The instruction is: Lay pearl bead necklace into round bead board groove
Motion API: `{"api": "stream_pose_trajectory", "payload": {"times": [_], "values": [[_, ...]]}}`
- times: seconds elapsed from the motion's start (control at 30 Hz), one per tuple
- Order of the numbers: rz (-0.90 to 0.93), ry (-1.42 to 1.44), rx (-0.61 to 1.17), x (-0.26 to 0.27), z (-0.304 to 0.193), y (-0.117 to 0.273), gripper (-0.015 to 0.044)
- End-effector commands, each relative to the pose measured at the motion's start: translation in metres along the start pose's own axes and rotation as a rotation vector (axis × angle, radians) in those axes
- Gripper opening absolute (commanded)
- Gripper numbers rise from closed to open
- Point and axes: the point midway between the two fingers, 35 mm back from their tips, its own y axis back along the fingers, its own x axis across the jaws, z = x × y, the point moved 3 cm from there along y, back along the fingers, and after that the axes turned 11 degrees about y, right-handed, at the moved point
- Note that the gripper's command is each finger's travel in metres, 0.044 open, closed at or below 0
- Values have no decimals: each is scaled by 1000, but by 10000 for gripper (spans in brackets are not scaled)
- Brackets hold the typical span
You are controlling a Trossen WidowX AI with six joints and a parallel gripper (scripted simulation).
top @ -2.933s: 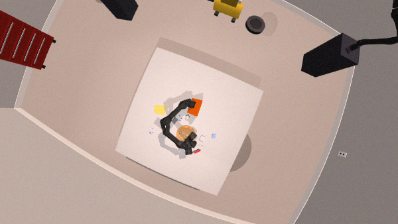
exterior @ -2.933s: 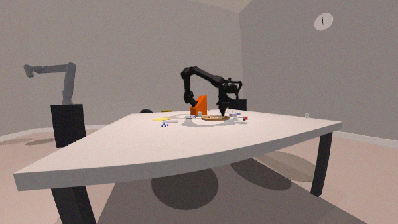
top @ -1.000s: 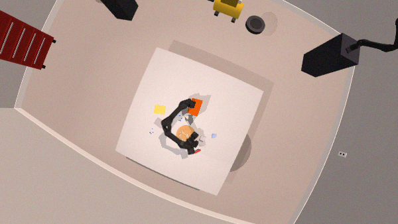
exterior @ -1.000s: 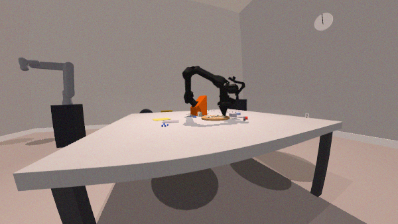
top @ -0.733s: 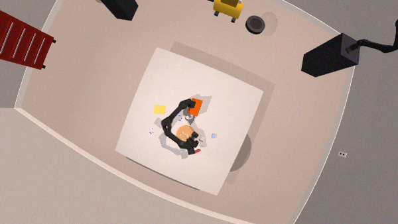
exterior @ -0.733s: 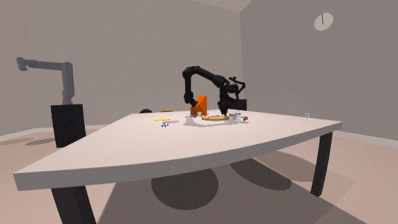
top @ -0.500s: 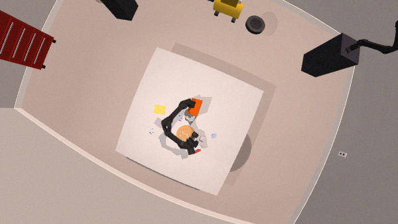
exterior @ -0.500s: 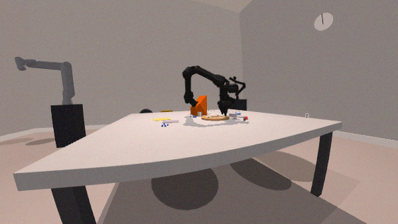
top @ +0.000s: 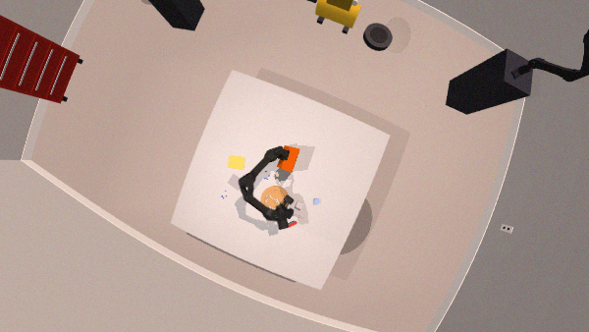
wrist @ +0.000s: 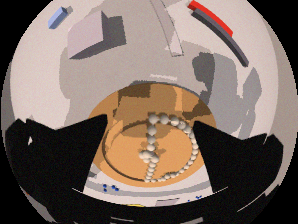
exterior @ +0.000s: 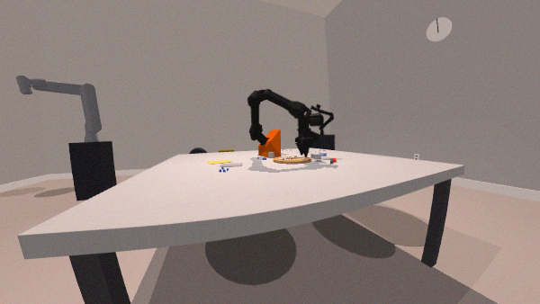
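Note:
The round orange bead board (top: 275,193) (exterior: 292,162) (wrist: 122,150) lies on the table. The pearl bead necklace (wrist: 194,145) is on it. In the wrist view its beads curve along the right side of the ring groove; another strand runs down across the middle, with a small bunch of beads partway. The left part of the groove shows bare. I cannot tell how deep the beads sit. My gripper (wrist: 152,121) (exterior: 305,155) is open and empty, just above the board, with its fingers on either side of the necklace. The near ends of the fingers hide parts of the board's sides.
An orange block (top: 291,158) (exterior: 273,145) stands by the arm's base. A pale box (wrist: 85,36), a blue block (wrist: 57,18) (top: 316,201) and a red and dark bar (wrist: 212,17) lie beyond the board. A yellow pad (top: 237,162) (exterior: 220,162) and small blue pieces (exterior: 223,170) lie on the other side.

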Motion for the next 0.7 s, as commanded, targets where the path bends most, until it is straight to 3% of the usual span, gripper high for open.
{"api": "stream_pose_trajectory", "payload": {"times": [0.0, 0.1, 0.33, 0.5, 0.67], "values": [[4, -2, -2, 0, 0, 0, 440], [4, -2, -2, 0, 0, 0, 440], [4, 7, -3, 0, -12, 31, 256], [4, 7, -3, 0, -12, 23, 125], [-4, 0, -11, -2, -11, 24, 120]]}}
